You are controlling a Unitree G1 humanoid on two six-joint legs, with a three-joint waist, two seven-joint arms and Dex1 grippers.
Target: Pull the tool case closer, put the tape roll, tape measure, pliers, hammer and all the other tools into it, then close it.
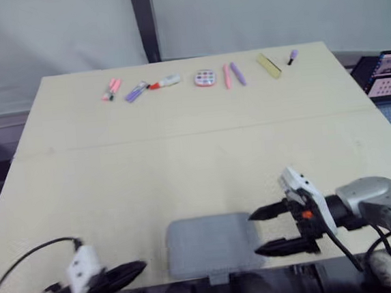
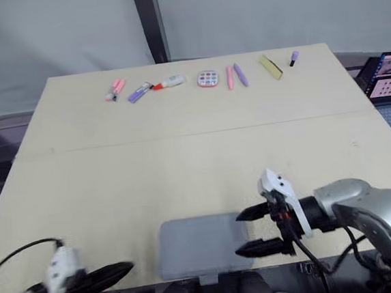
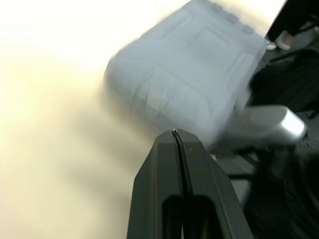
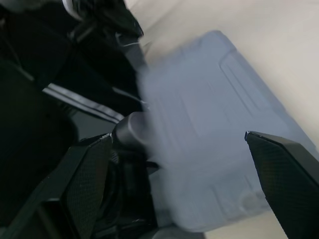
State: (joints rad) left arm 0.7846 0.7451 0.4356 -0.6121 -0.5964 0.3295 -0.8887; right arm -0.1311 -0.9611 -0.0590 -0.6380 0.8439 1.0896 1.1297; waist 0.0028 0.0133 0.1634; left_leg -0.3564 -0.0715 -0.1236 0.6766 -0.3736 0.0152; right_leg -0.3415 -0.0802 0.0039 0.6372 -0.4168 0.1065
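The grey tool case (image 1: 209, 244) lies closed at the table's front edge, its handle (image 1: 219, 279) hanging over the edge. My right gripper (image 1: 253, 233) is open just right of the case, fingertips pointing at its right side, nothing between them. In the right wrist view the case (image 4: 214, 124) lies between the spread fingers (image 4: 84, 179). My left gripper (image 1: 132, 269) is shut and empty at the front edge, left of the case (image 3: 189, 74). Small tools lie in a row at the far edge: a pink one (image 1: 110, 89), a purple one (image 1: 136, 91), a red-and-white one (image 1: 165, 82), and a round pink one (image 1: 204, 78).
Further along the far row lie a pink stick (image 1: 227, 76), a purple stick (image 1: 237, 73), a yellow piece (image 1: 268, 65) and a small purple item (image 1: 292, 56). A lit screen (image 1: 389, 74) stands off the table's right side. A seam (image 1: 181, 135) crosses the tabletop.
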